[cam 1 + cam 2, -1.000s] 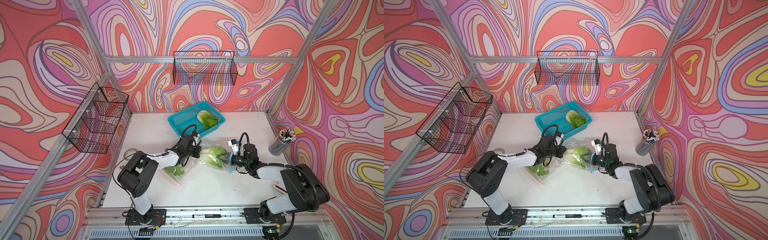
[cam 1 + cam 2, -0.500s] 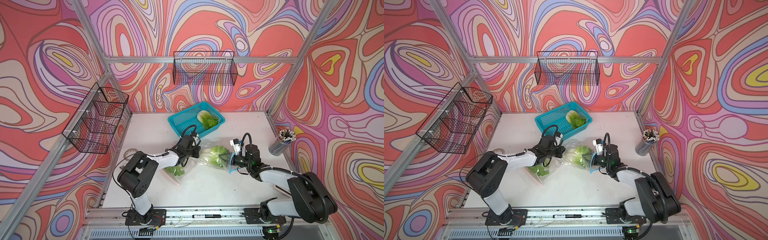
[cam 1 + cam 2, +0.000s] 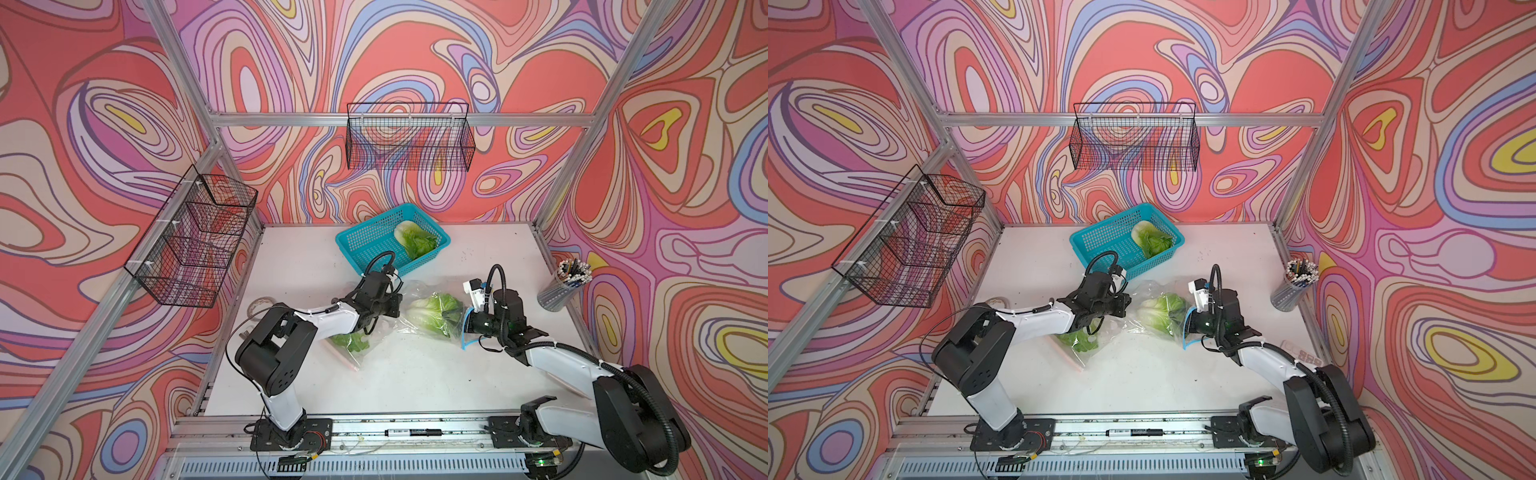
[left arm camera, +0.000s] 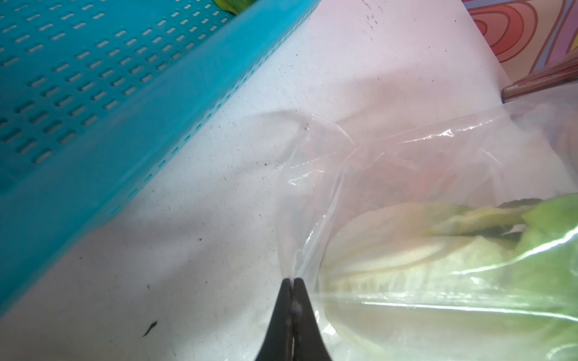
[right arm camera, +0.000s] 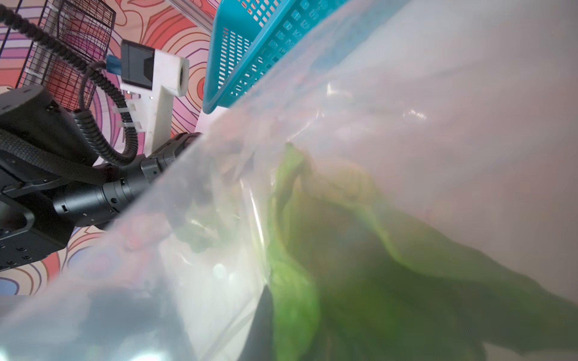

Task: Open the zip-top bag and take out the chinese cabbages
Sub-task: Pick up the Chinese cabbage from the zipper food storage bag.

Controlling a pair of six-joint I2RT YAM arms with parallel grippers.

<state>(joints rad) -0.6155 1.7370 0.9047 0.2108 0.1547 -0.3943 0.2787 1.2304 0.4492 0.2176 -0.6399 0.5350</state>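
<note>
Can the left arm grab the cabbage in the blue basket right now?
Probably not yet. The left gripper is pinched shut on the zip-top bag. Otherwise the cabbage lies uncovered in the basket close by.

Clear zip-top bag veils green chinese cabbage, teal basket beyond.

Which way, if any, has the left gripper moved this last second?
No. The left gripper stays beside the basket's near corner, shut on the bag.

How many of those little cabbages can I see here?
3 cabbages: one lies in the teal basket, one inside the clear bag between the arms, one partly hidden under the left arm, seemingly in plastic. Others may be hidden.
</note>
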